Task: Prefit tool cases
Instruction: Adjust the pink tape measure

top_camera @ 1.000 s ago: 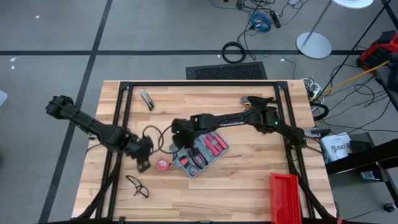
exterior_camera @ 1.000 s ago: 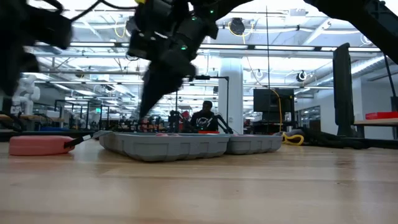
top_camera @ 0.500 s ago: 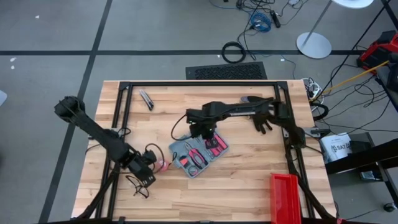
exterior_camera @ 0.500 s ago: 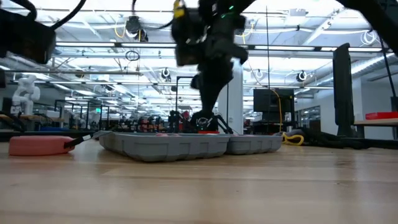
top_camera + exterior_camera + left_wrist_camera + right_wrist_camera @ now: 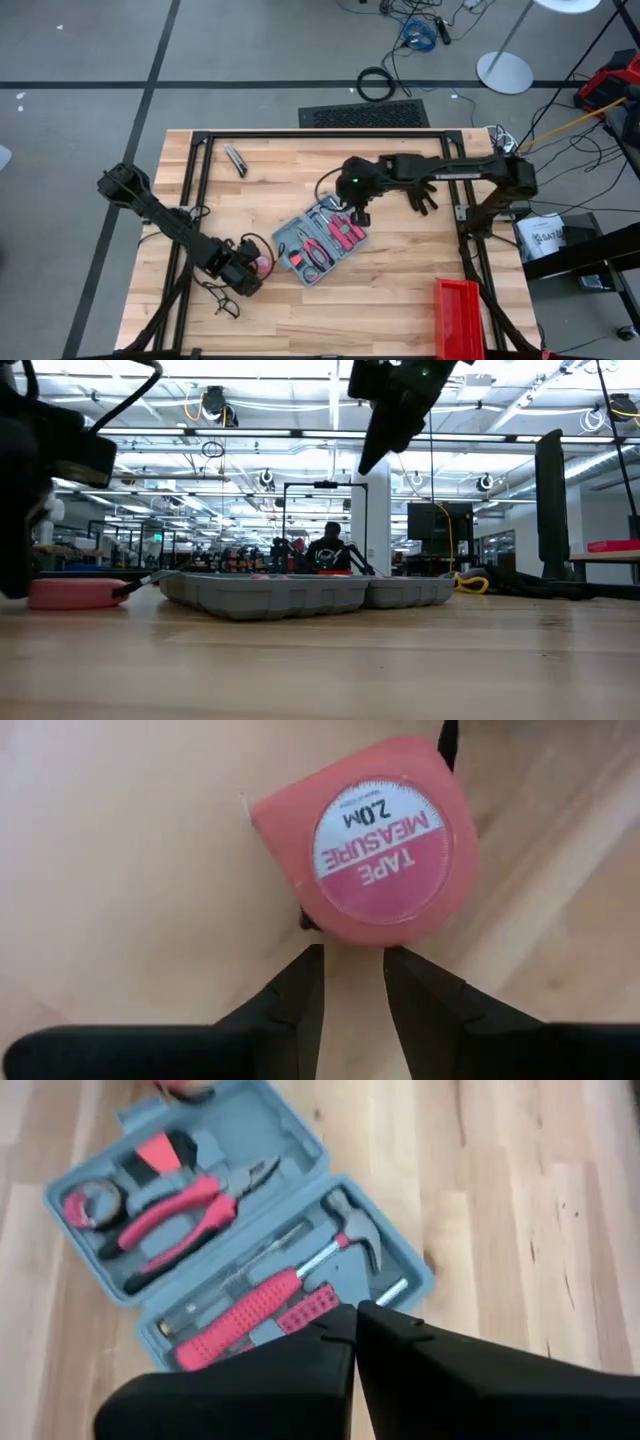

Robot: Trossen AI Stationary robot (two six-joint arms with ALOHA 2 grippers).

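Note:
The blue-grey tool case [image 5: 318,243] lies open on the table, its grey tray holding red-handled pliers, a hammer and a screwdriver [image 5: 240,1315]. In the low view it sits flat [image 5: 300,592]. My right gripper [image 5: 357,213] hangs shut above the case's far right corner [image 5: 355,1318], well clear of it [image 5: 368,460]. My left gripper [image 5: 248,272] is low over the table, just left of the case. It is narrowly open [image 5: 352,960], with its fingertips at the edge of a red tape measure [image 5: 375,840] that lies flat on the wood [image 5: 70,592]. My left gripper points down at the table, and its two fingertips [image 5: 310,960] stand at the rim of the red tape measure [image 5: 345,942]. I cannot tell whether they touch it. The tape measure lies flat on the table.
A pair of glasses [image 5: 222,298] lies near the table's near left edge, beside my left arm. A red bin [image 5: 457,318] stands at the near right corner. A small dark tool [image 5: 236,160] lies at the far left. Bare wood lies right of the case.
My right gripper has swung from the case's left side across it toward the table's right and has risen high above the case. My left gripper has moved toward the near edge and come down beside the tape measure. The case and the tape measure have stayed where they were.

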